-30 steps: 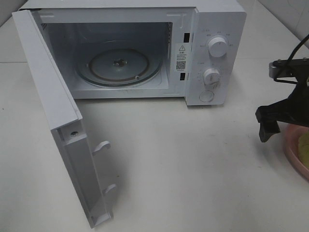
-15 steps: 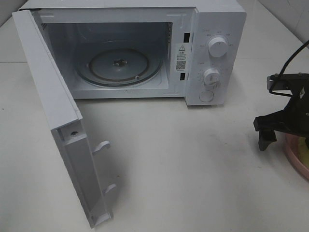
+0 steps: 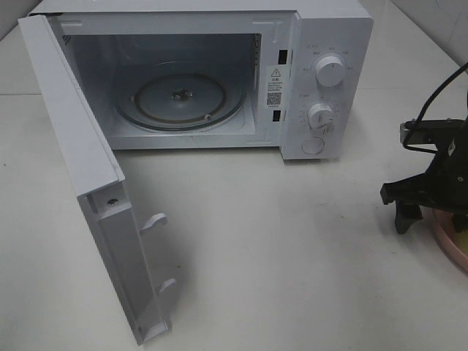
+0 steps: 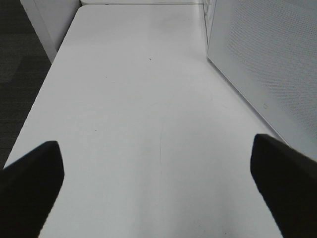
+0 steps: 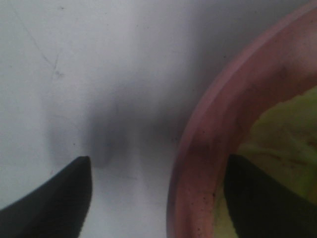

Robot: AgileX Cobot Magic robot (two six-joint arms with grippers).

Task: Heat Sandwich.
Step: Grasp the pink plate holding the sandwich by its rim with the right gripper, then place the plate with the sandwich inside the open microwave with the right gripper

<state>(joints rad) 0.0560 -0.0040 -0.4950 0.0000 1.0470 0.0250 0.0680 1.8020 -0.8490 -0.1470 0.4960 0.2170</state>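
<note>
The sandwich (image 5: 285, 144) shows only as a yellow-green patch lying in the round pink plate (image 5: 208, 148). In the exterior high view the plate (image 3: 444, 241) sits at the right edge of the table, mostly cut off. My right gripper (image 3: 431, 216) is open and low over the plate's left rim. In the right wrist view (image 5: 161, 198) one finger is over the bare table and the other is inside the plate, next to the sandwich. My left gripper (image 4: 158, 188) is open and empty above the table; it does not show in the exterior high view.
The white microwave (image 3: 329, 80) stands at the back, its door (image 3: 80, 161) swung wide open to the left. Its glass turntable (image 3: 179, 99) carries nothing. The door's perforated face (image 4: 267, 59) is close beside my left gripper. A dark floor (image 4: 20, 59) lies past the table's edge.
My right gripper has come down and slightly toward the front, closer over the plate's rim. The microwave and its door have not moved.
</note>
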